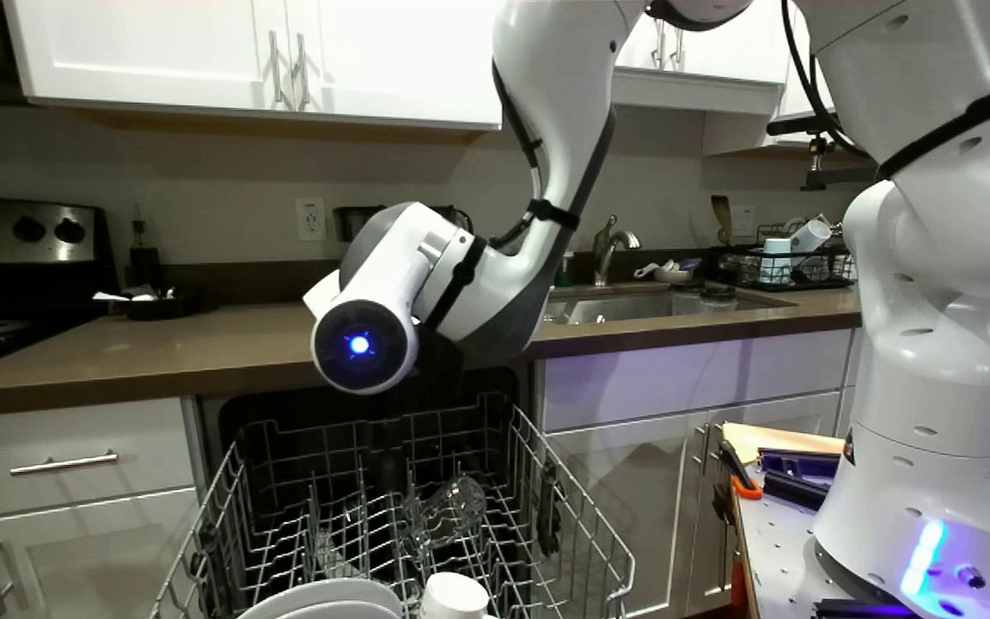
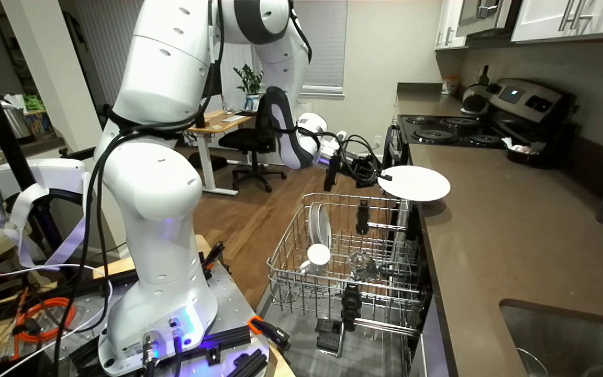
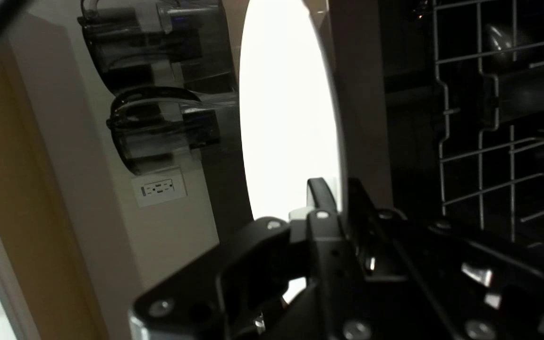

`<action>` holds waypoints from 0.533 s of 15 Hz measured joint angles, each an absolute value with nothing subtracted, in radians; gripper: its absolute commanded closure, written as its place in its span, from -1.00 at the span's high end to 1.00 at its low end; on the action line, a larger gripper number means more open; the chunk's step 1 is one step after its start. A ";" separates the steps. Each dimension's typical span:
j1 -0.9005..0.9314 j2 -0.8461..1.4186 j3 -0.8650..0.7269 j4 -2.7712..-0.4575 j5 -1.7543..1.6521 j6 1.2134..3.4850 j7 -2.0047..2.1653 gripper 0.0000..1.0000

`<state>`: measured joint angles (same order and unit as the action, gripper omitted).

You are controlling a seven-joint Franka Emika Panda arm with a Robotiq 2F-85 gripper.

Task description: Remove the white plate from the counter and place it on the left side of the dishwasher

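The white plate (image 2: 421, 184) is held roughly level above the counter's front edge in an exterior view. In the wrist view the plate (image 3: 288, 108) shows nearly edge-on, its rim between my fingers. My gripper (image 3: 339, 189) is shut on that rim; it also shows in an exterior view (image 2: 385, 178). The arm hides gripper and plate in an exterior view. The counter (image 2: 521, 235) is brown-grey and also shows in an exterior view (image 1: 229, 344). The dishwasher rack (image 1: 574, 483) is pulled out below and also shows in an exterior view (image 2: 341, 195).
In the rack stand plates (image 2: 322, 225), a white mug (image 2: 319, 254) and a clear glass (image 1: 456, 507). The stove (image 2: 437, 131) lies beyond the counter's far end. A sink (image 1: 624, 307) is set in the counter. A dark bowl (image 2: 526, 154) stands on the counter near the stove.
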<state>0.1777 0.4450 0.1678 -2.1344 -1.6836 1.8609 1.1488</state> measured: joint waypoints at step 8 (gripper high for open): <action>0.220 0.184 0.290 -2.431 -1.573 1.936 1.150 -0.88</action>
<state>0.2203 0.1839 0.2896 -2.4313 -1.5731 1.9358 1.1498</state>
